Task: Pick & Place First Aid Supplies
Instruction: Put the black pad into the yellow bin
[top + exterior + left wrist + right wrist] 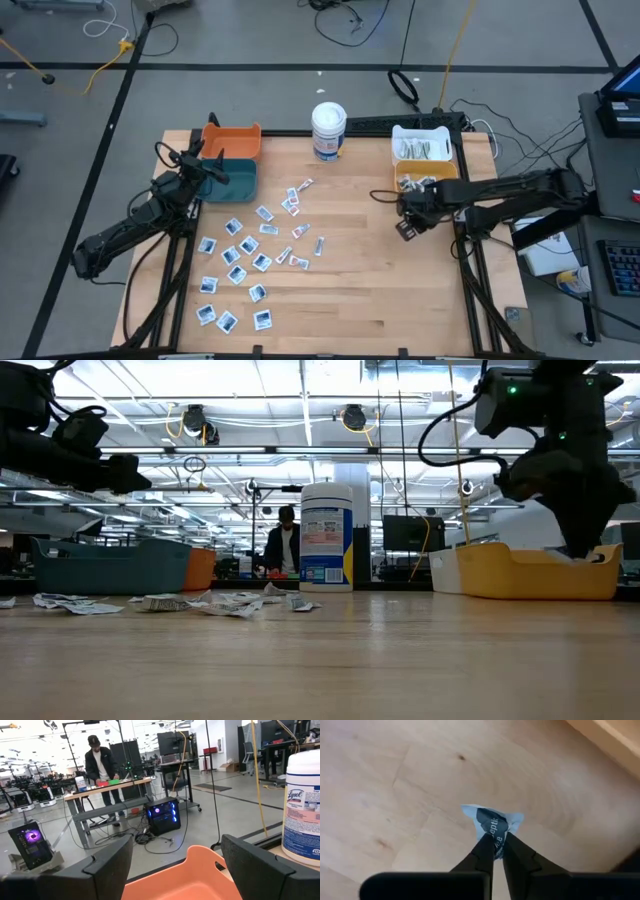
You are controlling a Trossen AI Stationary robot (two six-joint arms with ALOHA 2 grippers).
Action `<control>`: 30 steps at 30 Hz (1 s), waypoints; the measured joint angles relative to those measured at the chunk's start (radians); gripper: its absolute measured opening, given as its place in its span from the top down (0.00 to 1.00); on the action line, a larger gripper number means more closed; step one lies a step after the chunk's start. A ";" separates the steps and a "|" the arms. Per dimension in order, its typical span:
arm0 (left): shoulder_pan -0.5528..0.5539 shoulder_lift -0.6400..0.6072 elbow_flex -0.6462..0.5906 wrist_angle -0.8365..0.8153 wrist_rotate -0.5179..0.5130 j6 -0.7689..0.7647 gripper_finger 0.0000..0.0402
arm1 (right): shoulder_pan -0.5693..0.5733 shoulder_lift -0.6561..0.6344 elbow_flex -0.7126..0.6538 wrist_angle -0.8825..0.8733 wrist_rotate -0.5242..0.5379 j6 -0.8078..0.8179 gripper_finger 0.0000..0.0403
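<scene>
Table (360,290) — strips (422,149) in white bin (397,133)

Grey floor (300,45) with cables, workbench (107,790), ceiling lights (300,375) beyond.

Wooden table with scattered packets, bins and a tub

The light wood table (360,290) carries loose first aid packets (250,255) strewn over its left half, reaching toward the near edge. At the far left sit an orange bin (233,139) and a teal bin (231,178), touching. A white tub (328,131) stands far centre. At the far right are a white bin (421,146) and a yellow bin (428,175).
</scene>
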 joint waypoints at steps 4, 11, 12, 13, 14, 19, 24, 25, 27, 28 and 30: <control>0.000 0.000 0.000 0.000 0.000 0.000 0.23 | 0.000 -0.036 0.000 -0.045 0.000 0.153 0.93; 0.000 0.000 0.000 0.000 0.000 0.000 0.23 | -0.007 -0.075 0.002 -0.066 0.007 0.263 0.94; 0.000 0.000 0.000 0.000 0.000 0.000 0.23 | -0.019 -0.074 0.004 -0.072 0.007 0.263 0.94; 0.000 0.000 0.000 0.000 0.000 0.000 0.23 | -0.035 -0.073 0.010 -0.083 0.008 0.257 0.95; 0.000 0.000 0.000 0.000 0.000 0.000 0.23 | -0.054 -0.073 0.020 -0.095 0.016 0.251 0.95; 0.000 0.000 0.000 0.000 0.000 0.000 0.23 | -0.171 -0.064 0.078 -0.148 0.097 0.182 0.94; 0.000 0.000 0.000 0.000 0.000 0.000 0.23 | -0.316 -0.027 0.125 -0.169 0.109 0.079 0.93; 0.000 0.000 0.000 0.000 0.000 0.000 0.23 | -0.345 -0.017 0.133 -0.170 0.109 0.062 0.93; 0.000 0.000 0.000 0.000 0.000 0.000 0.23 | -0.403 0.005 0.152 -0.171 0.109 0.020 0.94; 0.000 0.000 0.000 0.000 0.000 0.000 0.23 | -0.430 0.016 0.162 -0.170 0.108 -0.001 0.94; 0.000 0.000 0.000 0.000 0.000 0.000 0.23 | -0.479 0.039 0.187 -0.169 0.108 -0.040 0.94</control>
